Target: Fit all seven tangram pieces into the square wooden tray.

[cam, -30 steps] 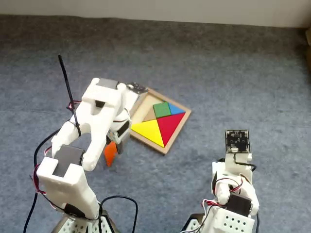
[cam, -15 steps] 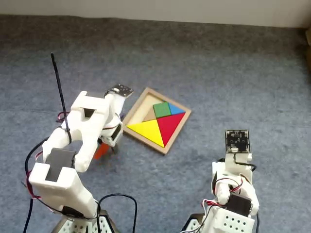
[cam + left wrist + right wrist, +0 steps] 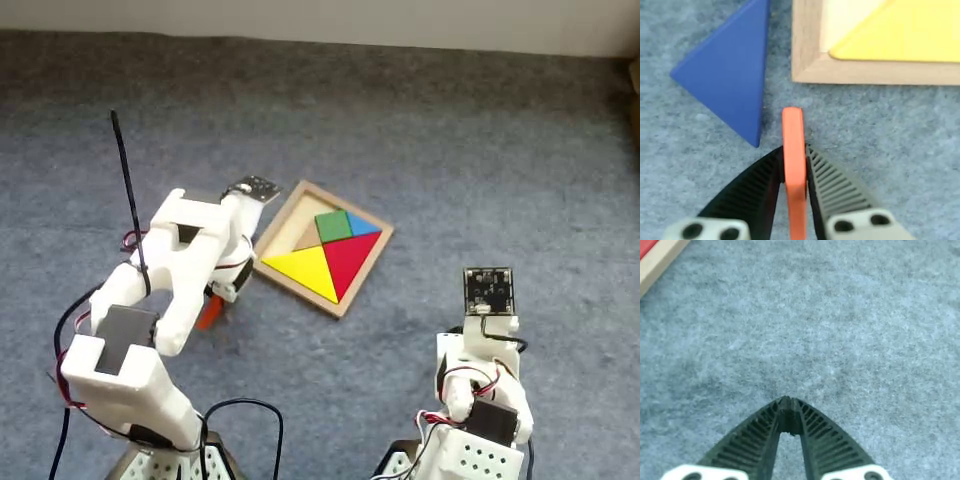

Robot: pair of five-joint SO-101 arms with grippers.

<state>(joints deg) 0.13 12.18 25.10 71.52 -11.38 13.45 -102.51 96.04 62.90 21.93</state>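
Orange piece [image 3: 792,125] is clamped on edge between the ribbed jaws of the left gripper [image 3: 793,152], thin side up, with its free end pointing at the rim of the wooden tray [image 3: 805,50]. It is outside the tray, just beside the rim, over the carpet [image 3: 450,130]. Whether it touches the carpet cannot be told. The right gripper [image 3: 788,407] sits over bare carpet well apart from the tray, jaws closed together on nothing.

Tray contents are 5 pieces: yellow triangle [image 3: 305,268], red triangle [image 3: 350,258], green square [image 3: 333,226], small blue triangle [image 3: 364,224] and small tan triangle. The bare part of the tray floor lies on the side nearest the left arm.

Risks, judged from this position:
1. The piece is held upright, not flat. Released like this, it would probably tip and could land on the rim instead of in the recess.
2. A low approach would drive the leading end into the rim and push the tray, which appears unfastened. Seated pieces could shift.
3. The jaws cover only part of the piece, so contact with the rim could twist it in the grip.

Obstructions: a loose blue triangle [image 3: 730,85] lies flat on the carpet just beside both the rim and the held piece, and a sideways swing could knock it. A black cable [image 3: 128,190] stands up from the left arm, away from the work.
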